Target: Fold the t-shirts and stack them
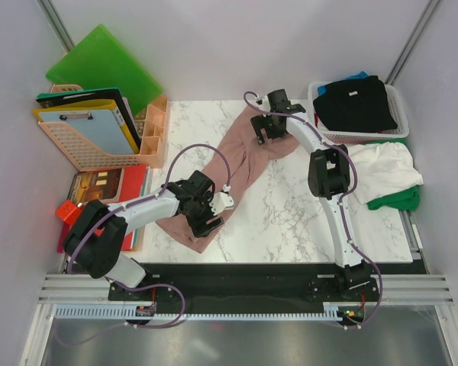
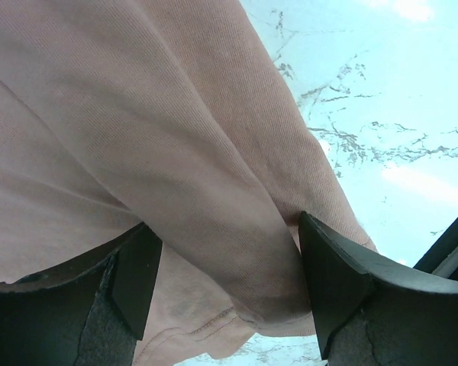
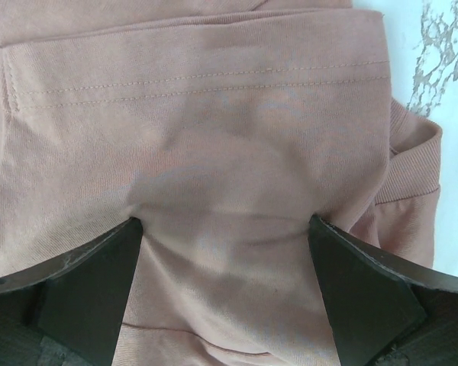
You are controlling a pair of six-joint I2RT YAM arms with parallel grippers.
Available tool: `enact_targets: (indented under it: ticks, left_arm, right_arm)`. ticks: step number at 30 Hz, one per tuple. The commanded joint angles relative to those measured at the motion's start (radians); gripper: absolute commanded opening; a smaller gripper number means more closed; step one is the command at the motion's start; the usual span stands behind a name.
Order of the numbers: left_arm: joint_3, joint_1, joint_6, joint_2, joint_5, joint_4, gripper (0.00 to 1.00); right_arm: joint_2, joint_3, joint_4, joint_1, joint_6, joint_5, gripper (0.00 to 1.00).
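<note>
Pink t-shirt (image 1: 244,164): soft, light, limp cloth, lying diagonally across marble table (image 1: 305,221); left gripper (image 2: 227,223) and right gripper (image 3: 226,219) both spread wide, straddling opposite ends, no pinch evident; probably best taken at stitched hems.

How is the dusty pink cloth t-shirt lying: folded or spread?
Neither: the t-shirt lies bunched in a long rumpled strip across the marbled tabletop.

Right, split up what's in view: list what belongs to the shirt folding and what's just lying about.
Belongs to the job:
pink t-shirt, stretched across the marble
black t-shirt in the white basket
white t-shirt lying over the green t-shirt

Just lying about:
green folder
peach desk organiser with clipboard
red folder
</note>
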Motion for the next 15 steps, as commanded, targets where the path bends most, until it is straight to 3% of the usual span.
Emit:
enact_targets:
  ticks: [1, 4, 8, 15]
  left_arm:
    - [0.007, -0.002, 0.008, -0.004, 0.024, -0.011, 0.78]
    - [0.004, -0.002, 0.002, -0.007, 0.006, -0.008, 0.78]
    - [-0.019, 0.001, -0.001, -0.066, -0.04, 0.032, 0.78]
    - [-0.042, 0.003, 0.033, -0.287, -0.103, 0.082, 0.79]
  right_arm:
    - [0.017, -0.077, 0.029, 0.008, -0.024, 0.064, 0.98]
    - [-0.032, -0.11, 0.052, 0.008, -0.034, 0.108, 0.98]
    - [-0.254, -0.26, 0.122, 0.008, -0.053, 0.105, 0.98]
    - [-0.631, -0.466, 0.091, 0.01, -0.07, 0.052, 0.98]
